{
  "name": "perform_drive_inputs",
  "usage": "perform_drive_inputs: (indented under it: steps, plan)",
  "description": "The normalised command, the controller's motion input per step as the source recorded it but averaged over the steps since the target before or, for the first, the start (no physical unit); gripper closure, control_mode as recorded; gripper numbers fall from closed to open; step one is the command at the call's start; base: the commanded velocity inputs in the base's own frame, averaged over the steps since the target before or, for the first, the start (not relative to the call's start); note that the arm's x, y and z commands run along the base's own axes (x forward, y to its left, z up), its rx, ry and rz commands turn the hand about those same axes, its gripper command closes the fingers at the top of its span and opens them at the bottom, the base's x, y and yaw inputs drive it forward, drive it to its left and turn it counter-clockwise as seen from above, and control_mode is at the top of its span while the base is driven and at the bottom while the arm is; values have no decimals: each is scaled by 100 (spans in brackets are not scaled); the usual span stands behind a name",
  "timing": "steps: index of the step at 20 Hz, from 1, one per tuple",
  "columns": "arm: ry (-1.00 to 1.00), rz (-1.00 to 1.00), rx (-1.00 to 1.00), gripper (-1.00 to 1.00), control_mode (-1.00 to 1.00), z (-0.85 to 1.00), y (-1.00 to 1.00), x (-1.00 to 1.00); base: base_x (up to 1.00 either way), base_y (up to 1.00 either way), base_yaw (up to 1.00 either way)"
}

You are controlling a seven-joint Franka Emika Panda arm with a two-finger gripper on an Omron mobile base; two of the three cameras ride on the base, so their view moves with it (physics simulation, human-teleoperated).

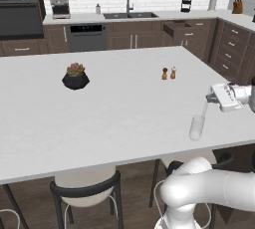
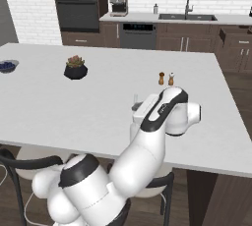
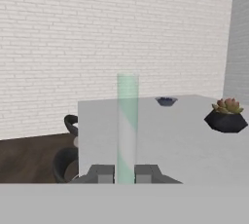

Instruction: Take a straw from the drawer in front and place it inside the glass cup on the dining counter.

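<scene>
The glass cup [image 1: 196, 127] stands near the front right of the white dining counter [image 1: 114, 108]. My gripper [image 1: 210, 97] hovers just above and to the right of it, shut on the straw [image 1: 203, 108], which slants down to the cup's rim. I cannot tell whether its tip is inside the cup. In the hand view the straw [image 3: 127, 125] rises pale between my fingertips [image 3: 101, 173]. The arm hides the cup in the right base view, where the gripper [image 2: 137, 107] shows above the counter [image 2: 98, 102]. The dark-brown drawer [image 1: 175, 28] stands open in the far cabinets.
A potted succulent [image 1: 75, 76] sits mid-counter and two small shakers [image 1: 169, 73] stand farther back right. A dark bowl [image 2: 7, 66] rests at the counter's left end. Black-backed stools [image 1: 87, 193] line the near edge. The sink worktop [image 1: 130, 16] runs along the back wall.
</scene>
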Motion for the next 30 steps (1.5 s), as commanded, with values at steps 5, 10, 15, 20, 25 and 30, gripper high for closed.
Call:
perform_drive_inputs:
  steps: [5,10,15,20,25,30]
  plan:
    - [0,0,0,100,-100,-14,0,0,0,0,0]
    - [0,0,0,100,-100,-13,0,0,0,0,0]
    - [0,0,0,100,-100,-16,0,0,0,0,0]
    - [0,0,0,100,-100,-16,0,0,0,0,0]
    - [0,0,0,100,-100,-8,0,0,0,0,0]
    - [0,0,0,100,-100,-13,0,0,0,0,0]
